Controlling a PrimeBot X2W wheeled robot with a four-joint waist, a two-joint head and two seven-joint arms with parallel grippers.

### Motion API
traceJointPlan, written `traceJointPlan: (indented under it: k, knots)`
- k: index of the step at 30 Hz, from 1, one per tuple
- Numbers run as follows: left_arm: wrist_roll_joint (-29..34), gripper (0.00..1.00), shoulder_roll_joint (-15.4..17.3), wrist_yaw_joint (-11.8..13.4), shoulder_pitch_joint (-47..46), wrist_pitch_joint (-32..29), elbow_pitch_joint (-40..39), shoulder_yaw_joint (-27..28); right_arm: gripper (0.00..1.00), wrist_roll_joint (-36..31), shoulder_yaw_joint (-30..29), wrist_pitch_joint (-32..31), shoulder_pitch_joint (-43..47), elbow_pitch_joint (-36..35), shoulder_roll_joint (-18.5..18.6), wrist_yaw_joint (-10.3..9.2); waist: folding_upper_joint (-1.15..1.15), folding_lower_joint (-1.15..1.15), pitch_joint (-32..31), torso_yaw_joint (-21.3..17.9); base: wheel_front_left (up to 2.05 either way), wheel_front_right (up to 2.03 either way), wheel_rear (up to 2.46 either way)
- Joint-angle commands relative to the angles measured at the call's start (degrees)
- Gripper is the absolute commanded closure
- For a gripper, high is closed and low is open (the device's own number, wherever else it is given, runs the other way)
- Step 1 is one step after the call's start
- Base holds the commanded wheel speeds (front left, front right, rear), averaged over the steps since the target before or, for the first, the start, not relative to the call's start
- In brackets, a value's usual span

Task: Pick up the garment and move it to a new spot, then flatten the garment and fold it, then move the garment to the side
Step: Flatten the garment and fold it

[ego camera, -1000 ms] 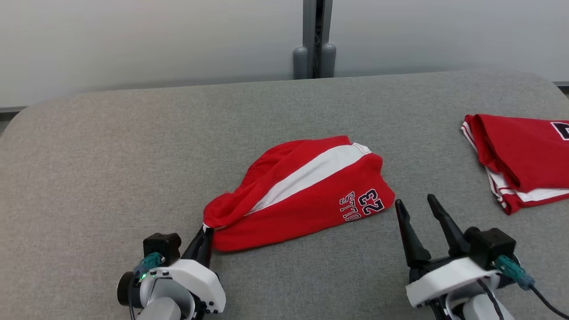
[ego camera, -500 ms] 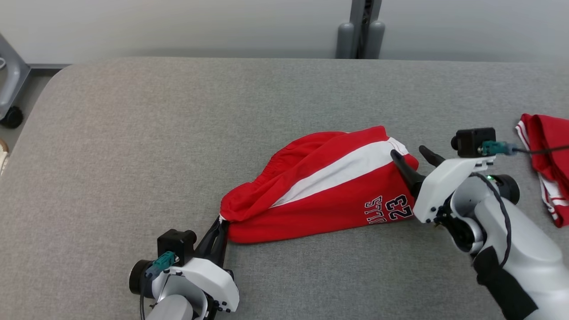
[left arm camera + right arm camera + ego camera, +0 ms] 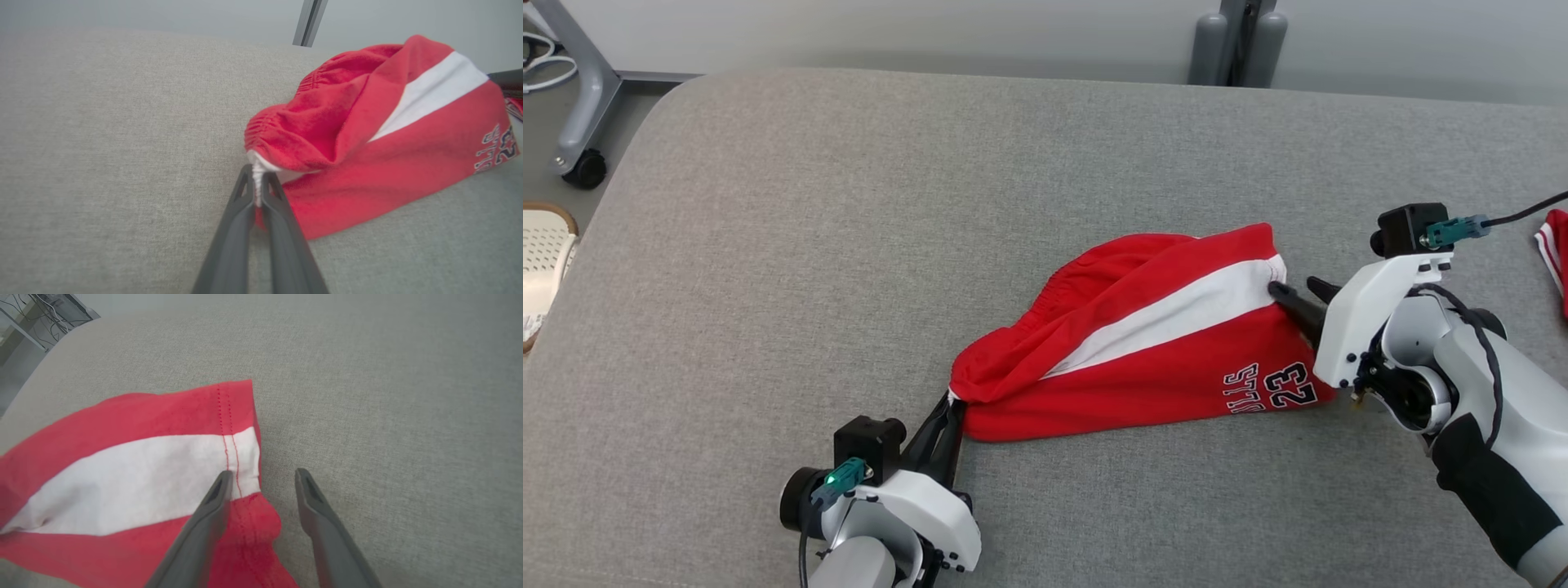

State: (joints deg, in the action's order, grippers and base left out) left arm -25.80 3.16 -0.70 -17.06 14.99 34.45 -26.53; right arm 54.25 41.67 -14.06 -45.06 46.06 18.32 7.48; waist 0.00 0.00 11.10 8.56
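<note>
The garment (image 3: 1143, 351) is a pair of red shorts with a white stripe and a dark "23" print, lying crumpled on the grey padded table (image 3: 849, 204). My left gripper (image 3: 952, 400) is shut on its near-left waistband corner; the left wrist view shows white elastic pinched between the fingertips of the left gripper (image 3: 255, 173), with the garment (image 3: 367, 163) spreading away to the right. My right gripper (image 3: 1294, 286) is open at the far-right hem. In the right wrist view the right gripper (image 3: 263, 473) straddles the hem edge, one finger over the garment (image 3: 122, 473), the other over bare table.
Another red garment (image 3: 1553, 245) lies at the table's right edge. A wheeled stand leg (image 3: 580, 155) and a pale perforated object (image 3: 543, 261) sit on the floor to the left. A grey post (image 3: 1241, 41) rises behind the table.
The head camera has turned left. My right gripper moved from the table's front up to the garment's right hem, its fingers slightly narrower. The left gripper kept its hold.
</note>
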Motion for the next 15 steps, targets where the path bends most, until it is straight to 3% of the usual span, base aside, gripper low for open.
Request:
traceJointPlan:
  k: [1, 11, 15]
  knots:
    - [0.33, 1.00, 0.29, -0.09, -1.02, 0.20, -0.18, 0.07, 1.00, 1.03, 0.78, 1.09, -0.78, -0.34, 0.65, 0.03, 0.00, 0.00, 0.29, 0.36, 0.00, 0.00, 0.00]
    - [0.71, 1.00, 0.36, 0.17, -0.14, 0.20, -2.37, 1.72, 1.00, 6.26, 7.20, 8.45, -0.93, -5.86, 4.82, 0.03, 0.00, 0.00, -1.25, -1.03, 0.00, 0.00, 0.00]
    - [0.92, 1.00, 0.74, 0.29, 0.18, 0.20, -3.25, 2.44, 1.00, 9.68, 8.91, 8.53, 0.03, -7.47, 6.32, 0.03, 0.00, 0.00, -1.56, -1.97, 0.00, 0.00, 0.00]
